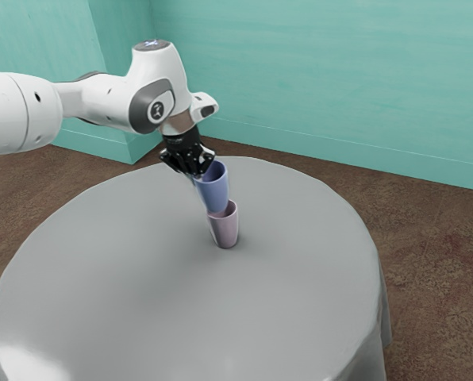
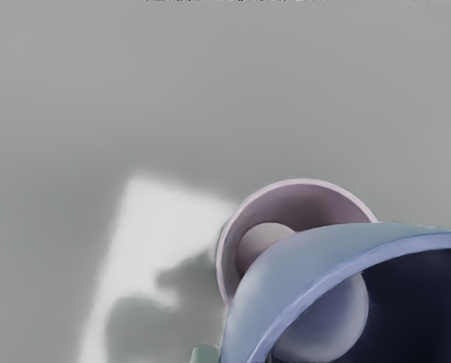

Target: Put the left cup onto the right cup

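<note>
Blue cup (image 1: 213,189) tilted, btm in pink cup (image 1: 225,228).

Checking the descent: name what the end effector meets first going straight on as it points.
Probably the pink cup: the end effector points down along its held blue cup, whose base sits at that mouth.

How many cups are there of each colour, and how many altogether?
blue cup: 1
pink cup: 1
Total: 2 cups
</note>
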Available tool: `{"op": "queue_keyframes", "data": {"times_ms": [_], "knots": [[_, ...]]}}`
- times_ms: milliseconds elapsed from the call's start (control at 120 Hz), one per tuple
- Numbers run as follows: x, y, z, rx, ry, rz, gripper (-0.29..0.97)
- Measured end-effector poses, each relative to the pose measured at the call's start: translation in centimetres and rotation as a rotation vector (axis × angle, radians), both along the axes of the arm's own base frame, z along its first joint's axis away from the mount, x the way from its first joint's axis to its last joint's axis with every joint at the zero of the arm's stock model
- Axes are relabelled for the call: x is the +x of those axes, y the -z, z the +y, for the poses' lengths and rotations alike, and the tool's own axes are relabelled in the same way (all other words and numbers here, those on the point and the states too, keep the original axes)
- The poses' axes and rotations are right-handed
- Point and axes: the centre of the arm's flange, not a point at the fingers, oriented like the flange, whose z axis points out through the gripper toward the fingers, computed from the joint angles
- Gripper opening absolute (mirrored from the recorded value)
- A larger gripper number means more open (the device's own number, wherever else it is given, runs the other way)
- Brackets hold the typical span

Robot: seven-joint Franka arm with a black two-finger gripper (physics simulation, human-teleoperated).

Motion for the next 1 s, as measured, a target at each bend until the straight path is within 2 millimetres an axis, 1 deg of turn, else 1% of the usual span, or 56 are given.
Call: {"op": "queue_keyframes", "data": {"times_ms": [233, 383, 625, 767, 867, 1000], "knots": [[0.4, 0.5, -0.2, -0.028, -0.016, 0.024, -0.11], [1.1, 0.5, -0.3, -0.036, -0.022, 0.035, -0.11], [1.4, 0.8, -0.3, -0.038, -0.027, 0.054, -0.11], [1.6, 0.8, 0.2, -0.038, -0.035, 0.059, -0.11], [2.1, 0.8, 0.5, -0.039, -0.040, 0.061, -0.11], [2.3, 1.1, 1.1, -0.038, -0.048, 0.074, -0.11]]}}
